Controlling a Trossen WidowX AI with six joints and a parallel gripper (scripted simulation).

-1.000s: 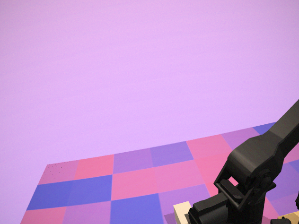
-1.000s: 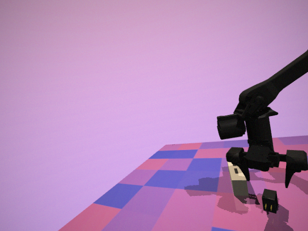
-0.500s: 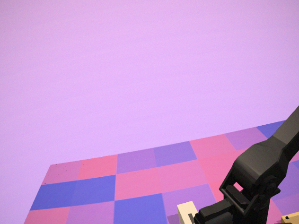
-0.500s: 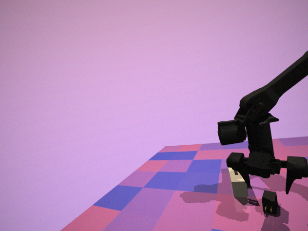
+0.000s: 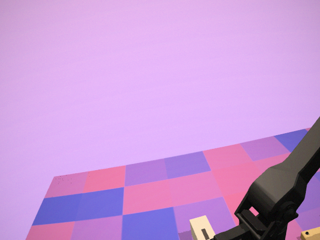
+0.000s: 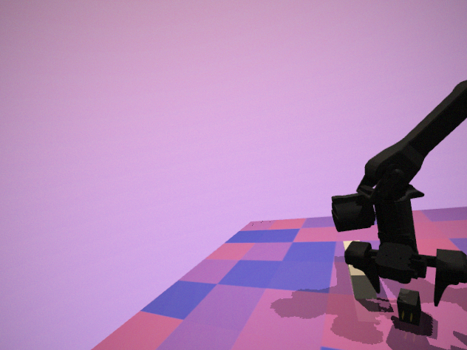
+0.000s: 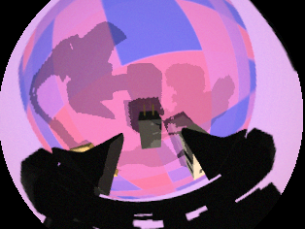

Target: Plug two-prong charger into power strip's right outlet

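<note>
The black two-prong charger [image 6: 409, 309] [image 7: 150, 136] rests on the checkered surface, its two gold prongs facing the exterior camera and pointing up in the wrist view. My gripper [image 6: 407, 298] [image 7: 153, 133] is wide open and empty, pointing down. In the wrist view the charger shows in the gap between the fingertips, beyond them. Exact fingertip height over it is hard to tell. The cream power strip [image 5: 200, 223] [image 6: 363, 286] [image 7: 197, 166] lies beside the charger, left of it in the exterior view and partly hidden by a finger. One dark slot shows in the top view; the right outlet cannot be made out.
A tan block [image 5: 311, 234] [image 7: 83, 147] with a dark hole stands at the lower right of the top view. The checkered surface [image 5: 144, 196] [image 6: 260, 301] ends at a far edge. The arm comes in from the right and casts shadows around the charger.
</note>
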